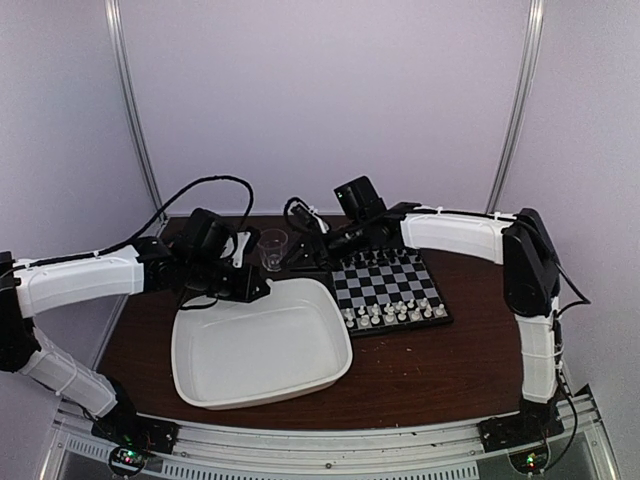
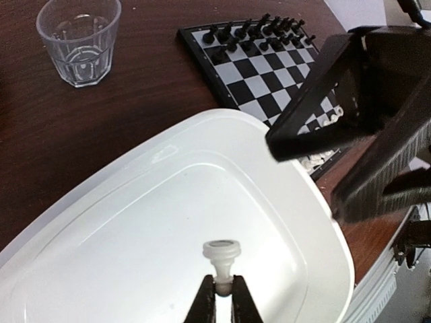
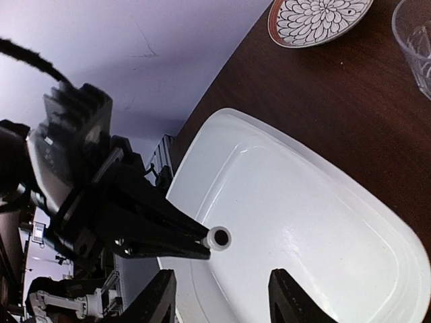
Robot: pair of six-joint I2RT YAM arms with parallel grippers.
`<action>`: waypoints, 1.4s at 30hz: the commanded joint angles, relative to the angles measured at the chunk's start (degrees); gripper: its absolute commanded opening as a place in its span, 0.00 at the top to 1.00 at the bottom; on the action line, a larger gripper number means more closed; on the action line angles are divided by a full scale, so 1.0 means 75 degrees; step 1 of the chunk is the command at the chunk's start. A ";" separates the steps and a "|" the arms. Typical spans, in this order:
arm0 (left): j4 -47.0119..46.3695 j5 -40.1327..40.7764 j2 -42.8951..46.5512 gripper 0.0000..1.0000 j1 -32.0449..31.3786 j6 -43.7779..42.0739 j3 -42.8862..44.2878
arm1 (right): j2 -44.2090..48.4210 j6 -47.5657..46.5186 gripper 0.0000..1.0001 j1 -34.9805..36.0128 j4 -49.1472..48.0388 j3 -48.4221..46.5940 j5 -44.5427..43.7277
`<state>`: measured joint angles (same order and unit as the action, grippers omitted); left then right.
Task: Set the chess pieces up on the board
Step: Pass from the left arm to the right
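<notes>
My left gripper [image 2: 222,291] is shut on the head end of a small white chess piece [image 2: 221,256], held base outward above the white tray [image 2: 135,202]. The same piece [image 3: 219,237] shows in the right wrist view at the tips of the left gripper [image 3: 202,242]. My right gripper [image 3: 222,299] stands open just in front of it, fingers apart on either side and not touching. The board [image 1: 390,283] lies right of the tray, with black pieces on its far rows and white chess pieces [image 1: 395,313] along its near rows.
A clear glass [image 1: 272,248] stands behind the tray, beside the board's far left corner. A patterned plate [image 3: 316,17] sits farther back on the brown table. The right gripper's black fingers [image 2: 323,94] hang over the tray's rim near the board.
</notes>
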<state>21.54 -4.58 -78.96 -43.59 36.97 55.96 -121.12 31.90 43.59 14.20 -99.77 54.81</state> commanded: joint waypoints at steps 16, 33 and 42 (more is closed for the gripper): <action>0.4837 -0.5111 -0.1789 1.00 0.0972 -0.0698 0.2441 | 0.1741 -0.7957 0.54 -0.0127 0.4797 0.0008 -0.1978; 0.4313 -0.6859 -0.1940 1.00 0.0986 -0.0258 0.2884 | 0.1287 -0.9901 0.57 0.2195 0.5758 -0.1364 -0.4245; 0.3836 -0.7229 -0.1895 1.00 0.0984 0.0066 0.2708 | 0.1086 -0.9928 0.59 0.2554 0.5632 -0.1599 -0.5014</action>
<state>54.52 -55.18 -93.25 -36.69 35.77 75.85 -112.05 -42.09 61.93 56.40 -110.13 20.86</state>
